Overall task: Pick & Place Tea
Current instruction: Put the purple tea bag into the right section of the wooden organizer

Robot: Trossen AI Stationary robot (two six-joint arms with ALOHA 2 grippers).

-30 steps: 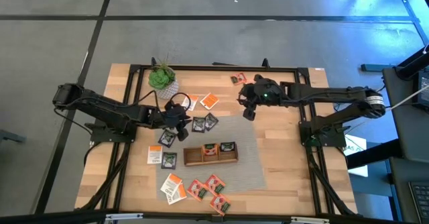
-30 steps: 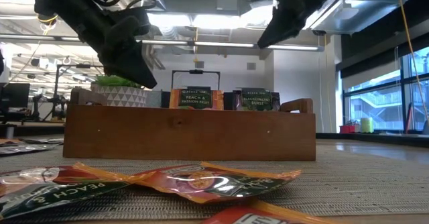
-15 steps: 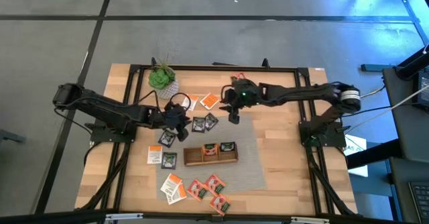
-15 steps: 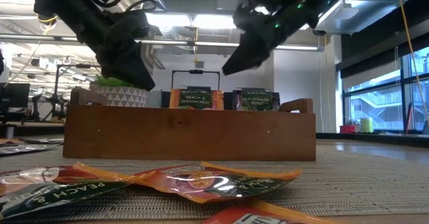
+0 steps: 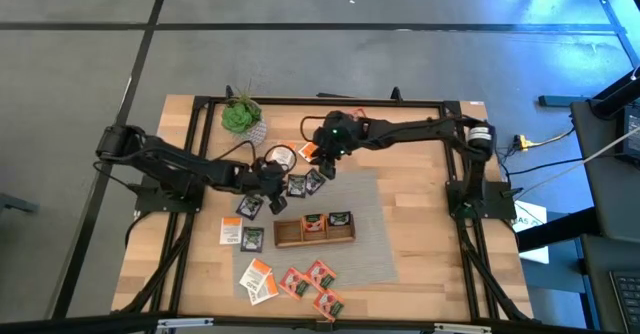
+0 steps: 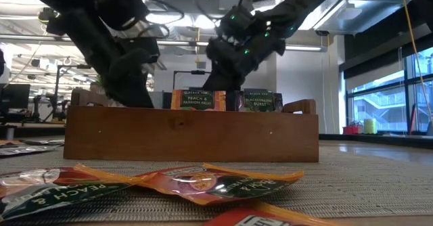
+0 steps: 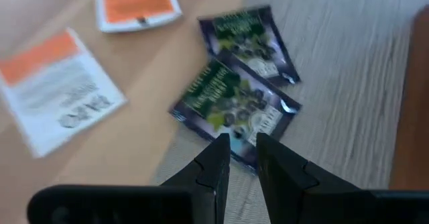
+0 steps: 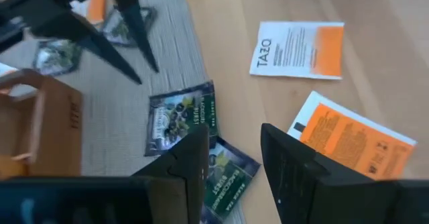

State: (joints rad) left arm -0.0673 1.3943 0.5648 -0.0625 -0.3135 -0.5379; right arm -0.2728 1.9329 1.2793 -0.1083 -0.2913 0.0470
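Observation:
Two dark tea sachets (image 5: 297, 185) (image 5: 315, 180) lie flat on the grey mat's far left corner, one overlapping the other; they also show in the left wrist view (image 7: 234, 106) (image 7: 249, 36). My left gripper (image 5: 276, 181) (image 7: 239, 142) hovers at their left side, slanting down, open by a narrow gap with nothing in it. My right gripper (image 5: 322, 169) (image 8: 234, 143) stands open just beyond them, slanting down over the same two sachets (image 8: 181, 117) (image 8: 224, 174). The wooden tray (image 5: 314, 229) holds an orange sachet (image 6: 198, 99) and a dark one (image 6: 262, 101), both upright.
White-and-orange sachets (image 8: 298, 49) (image 8: 352, 140) lie on bare wood beyond the mat. A potted plant (image 5: 243, 119) stands at the far left. More sachets lie left of the tray (image 5: 250, 236) and near the front edge (image 5: 300, 279). The mat (image 5: 370, 199) right of the tray is bare.
My right gripper has swept from the far right toward the table's left and down, tipping further downward, until it stands over the two dark sachets. My left gripper has sunk a little toward the same sachets. No sachet has moved.

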